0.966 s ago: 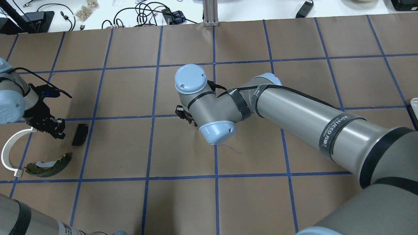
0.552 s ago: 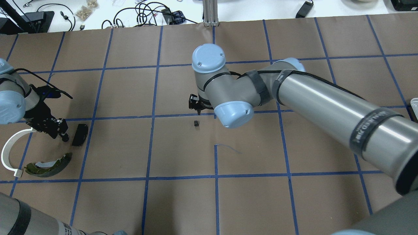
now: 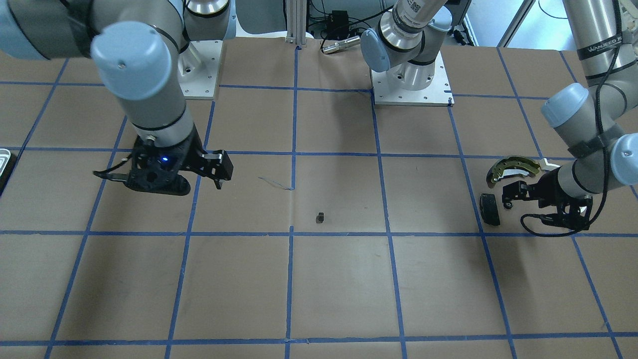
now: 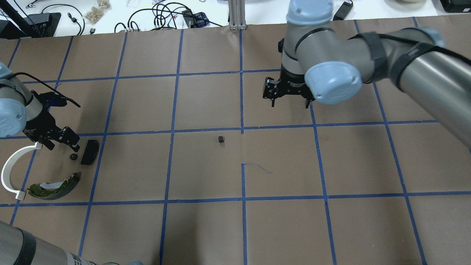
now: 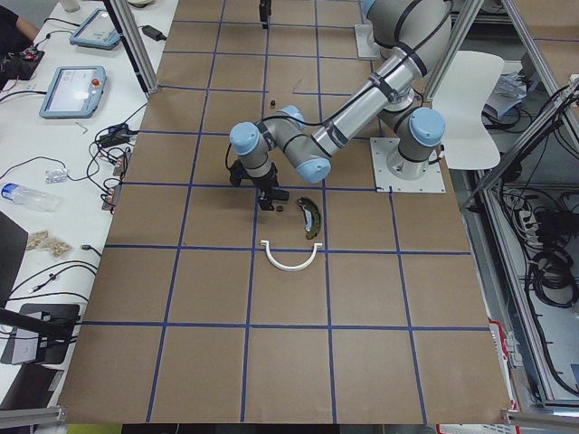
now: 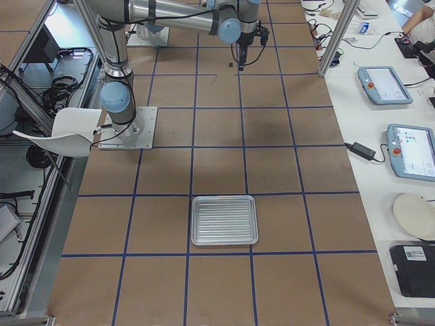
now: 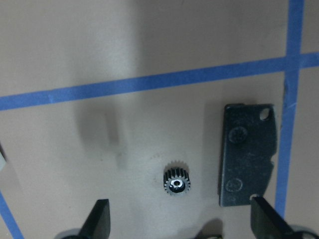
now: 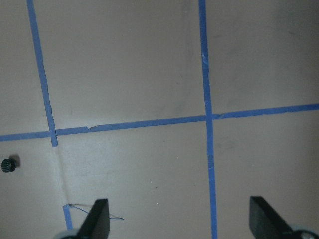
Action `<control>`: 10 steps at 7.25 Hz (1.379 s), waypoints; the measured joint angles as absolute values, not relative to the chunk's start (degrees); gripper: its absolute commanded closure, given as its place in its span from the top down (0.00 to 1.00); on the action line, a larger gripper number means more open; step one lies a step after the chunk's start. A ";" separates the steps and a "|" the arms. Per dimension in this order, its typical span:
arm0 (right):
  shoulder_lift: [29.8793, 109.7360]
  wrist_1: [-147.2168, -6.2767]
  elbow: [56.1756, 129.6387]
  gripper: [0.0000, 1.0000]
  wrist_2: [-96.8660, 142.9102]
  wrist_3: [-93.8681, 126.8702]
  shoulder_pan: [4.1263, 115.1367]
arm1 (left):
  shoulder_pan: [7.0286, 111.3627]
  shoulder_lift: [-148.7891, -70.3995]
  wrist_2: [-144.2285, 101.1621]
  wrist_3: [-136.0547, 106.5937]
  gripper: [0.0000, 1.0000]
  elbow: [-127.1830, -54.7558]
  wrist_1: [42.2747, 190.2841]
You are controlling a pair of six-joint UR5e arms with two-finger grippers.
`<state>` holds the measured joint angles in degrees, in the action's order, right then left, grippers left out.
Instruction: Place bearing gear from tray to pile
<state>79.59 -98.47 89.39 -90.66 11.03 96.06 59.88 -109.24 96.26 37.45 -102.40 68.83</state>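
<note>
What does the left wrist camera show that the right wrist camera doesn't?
Only the left wrist view shows the black brake pad, with a small gear lying just apart from it. Only the right wrist view shows a second gear, alone at its left edge. Both show brown paper crossed by blue tape, and each its own open, empty claw: left claw, right claw.

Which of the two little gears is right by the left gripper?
The gear beside the black pad, under the left gripper; the other gear lies alone mid-table.
</note>
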 measured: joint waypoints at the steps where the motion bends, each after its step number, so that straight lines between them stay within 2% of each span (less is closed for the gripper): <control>1: 80.69 -91.44 84.05 1.00 -90.90 10.05 95.32 | 63.27 -108.05 95.41 33.66 1.00 -98.75 73.41; 2: 81.17 -86.75 80.31 1.00 -91.02 9.02 94.92 | 67.76 -107.51 94.78 27.95 1.00 -94.55 78.29; 4: 81.72 -86.03 78.08 1.00 -90.49 4.51 94.06 | 77.89 -108.21 92.09 15.93 1.00 -89.52 82.98; 6: 82.14 -91.26 77.88 1.00 -90.29 3.25 92.93 | 86.84 -110.32 88.33 5.02 1.00 -88.89 81.03; 10: 82.54 -92.93 80.77 1.00 -90.51 -2.21 92.22 | 101.56 -117.12 87.05 -4.48 0.98 -89.73 72.02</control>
